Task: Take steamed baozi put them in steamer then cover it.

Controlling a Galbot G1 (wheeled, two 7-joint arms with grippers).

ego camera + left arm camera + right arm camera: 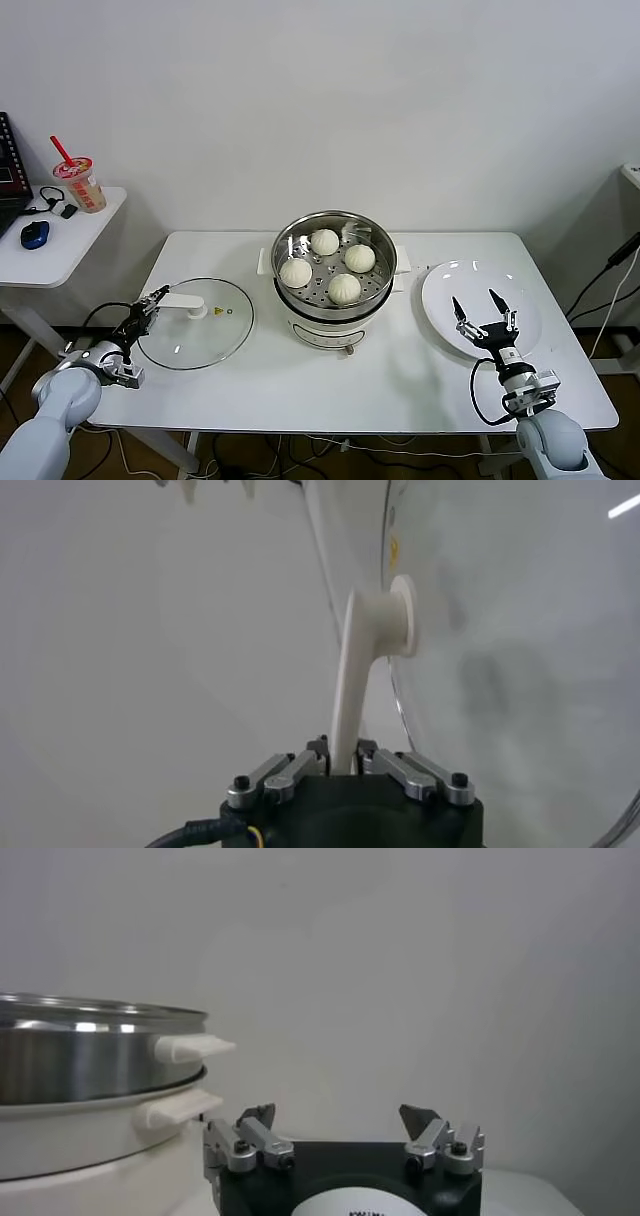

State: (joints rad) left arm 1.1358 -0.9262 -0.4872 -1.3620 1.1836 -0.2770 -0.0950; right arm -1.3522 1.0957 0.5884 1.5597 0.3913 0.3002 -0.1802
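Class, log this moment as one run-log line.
baozi: four in steamer | left end effector: shut on lid handle | right end effector: open over plate | steamer uncovered

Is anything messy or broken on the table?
Nothing stands out. All four steamed baozi sit neatly in the steamer, and the plate is bare. The glass lid lies flat on the table; the left gripper is shut on its white handle. The right gripper is open over the plate.
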